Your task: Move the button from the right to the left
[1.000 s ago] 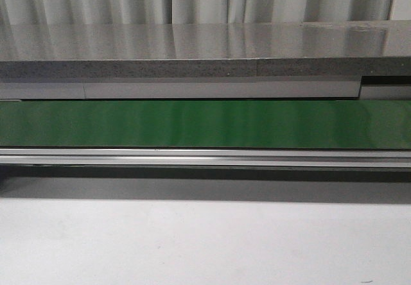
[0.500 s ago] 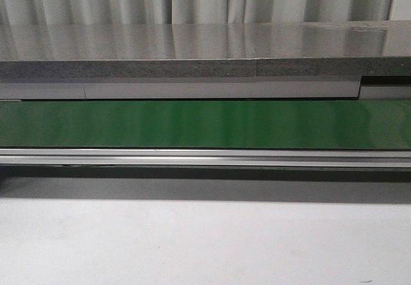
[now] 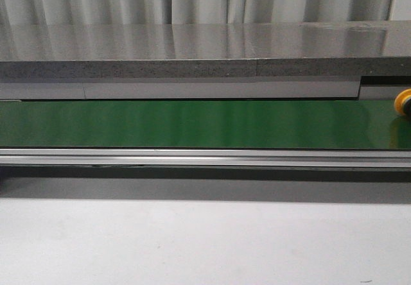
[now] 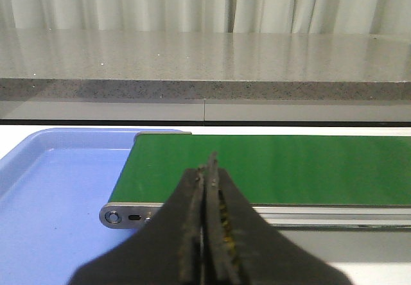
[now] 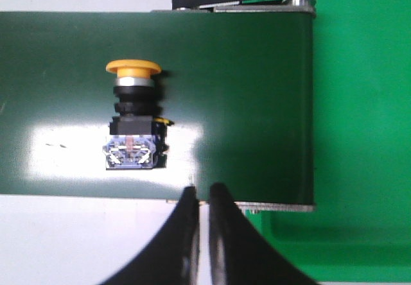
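Observation:
The button (image 5: 131, 121) lies on its side on the dark green conveyor belt (image 5: 244, 92), near the belt's right end, yellow cap (image 5: 132, 67) pointing away from my right gripper. In the front view only its yellow cap (image 3: 404, 100) shows, at the right edge on the belt (image 3: 192, 124). My right gripper (image 5: 203, 192) is shut and empty, above the belt's near edge, to the side of the button and apart from it. My left gripper (image 4: 207, 163) is shut and empty, in front of the belt's left end (image 4: 289, 166). Neither gripper shows in the front view.
A blue tray (image 4: 51, 195) sits at the belt's left end. A green bin (image 5: 359, 137) lies past the belt's right end. A grey stone counter (image 3: 192, 47) runs behind the belt, with curtains behind. A white tabletop (image 3: 192, 240) lies in front of the belt's metal rail.
The button's yellow cap has come into the front view at the right edge of the belt; it was not in view before.

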Available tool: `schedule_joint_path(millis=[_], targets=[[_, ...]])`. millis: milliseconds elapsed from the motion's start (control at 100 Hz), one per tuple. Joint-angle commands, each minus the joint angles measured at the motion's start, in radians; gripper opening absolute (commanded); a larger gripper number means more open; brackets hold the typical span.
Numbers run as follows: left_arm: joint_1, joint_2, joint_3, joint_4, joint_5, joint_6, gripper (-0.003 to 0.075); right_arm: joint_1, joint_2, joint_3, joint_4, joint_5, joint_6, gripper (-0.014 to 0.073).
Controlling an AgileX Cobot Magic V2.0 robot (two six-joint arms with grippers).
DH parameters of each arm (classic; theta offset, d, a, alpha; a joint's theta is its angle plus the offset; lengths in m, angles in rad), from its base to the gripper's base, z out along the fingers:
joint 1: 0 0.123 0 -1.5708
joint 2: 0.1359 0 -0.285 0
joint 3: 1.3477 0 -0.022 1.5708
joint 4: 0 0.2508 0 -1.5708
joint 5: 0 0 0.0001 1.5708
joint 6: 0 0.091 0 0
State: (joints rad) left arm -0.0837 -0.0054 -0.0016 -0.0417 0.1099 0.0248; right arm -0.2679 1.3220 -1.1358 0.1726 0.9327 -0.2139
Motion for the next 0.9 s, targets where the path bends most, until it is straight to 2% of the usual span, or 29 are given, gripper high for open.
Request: schedule_joint_path(millis=[0, 160, 420, 620, 890], targets=[[0.001, -0.031, 0.045, -0.009, -0.077, -0.010, -0.0020, 0.001, -0.085, 0.037, 0.014, -0.081, -0.012, -0.0065], [0.001, -0.031, 0.045, -0.009, -0.077, -0.010, -0.0020, 0.009, -0.181, 0.146, 0.029, -0.170, -0.012, -0.0067], [0.001, -0.031, 0.045, -0.009, -0.077, -0.010, -0.0020, 0.100, -0.337, 0.329, 0.029, -0.320, -0.012, -0.0067], [0.001, -0.031, 0.045, -0.009, -0.077, -0.010, -0.0020, 0.146, -0.484, 0.502, 0.029, -0.487, -0.011, -0.0067], [0.001, -0.031, 0.045, -0.009, -0.077, -0.010, -0.0020, 0.181, -0.703, 0.656, 0.029, -0.598, -0.011, -0.0067]])
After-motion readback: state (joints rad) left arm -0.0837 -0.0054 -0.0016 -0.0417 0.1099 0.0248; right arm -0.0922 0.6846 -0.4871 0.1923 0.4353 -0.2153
